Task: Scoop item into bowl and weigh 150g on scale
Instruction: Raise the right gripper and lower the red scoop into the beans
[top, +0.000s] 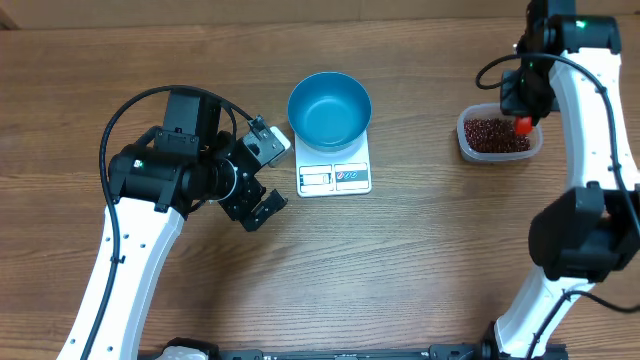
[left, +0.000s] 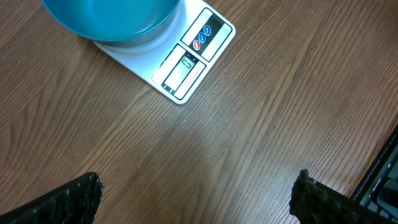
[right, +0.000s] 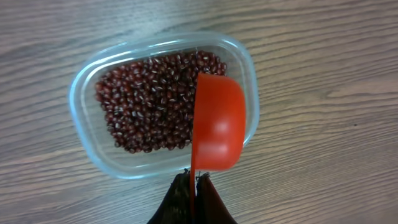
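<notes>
The blue bowl (top: 329, 107) stands on the white scale (top: 334, 177) at the table's middle, and its inside shows no beans. Dark red-brown beans (top: 493, 133) fill a clear tub (top: 467, 145) at the right. My right gripper (top: 524, 112) hangs over that tub, shut on the thin handle of a red scoop (top: 523, 125). In the right wrist view the scoop (right: 217, 124) is turned on its side above the right half of the beans (right: 149, 99), held in the right gripper (right: 194, 180). My left gripper (top: 268, 175) stands open just left of the scale, holding nothing.
In the left wrist view the bowl (left: 106, 18) and scale (left: 186, 68) lie ahead of the open left gripper (left: 196, 185), over bare wood. The tub's rim (right: 84, 118) sits near the table's right side. Both arm bases stand at the front edge.
</notes>
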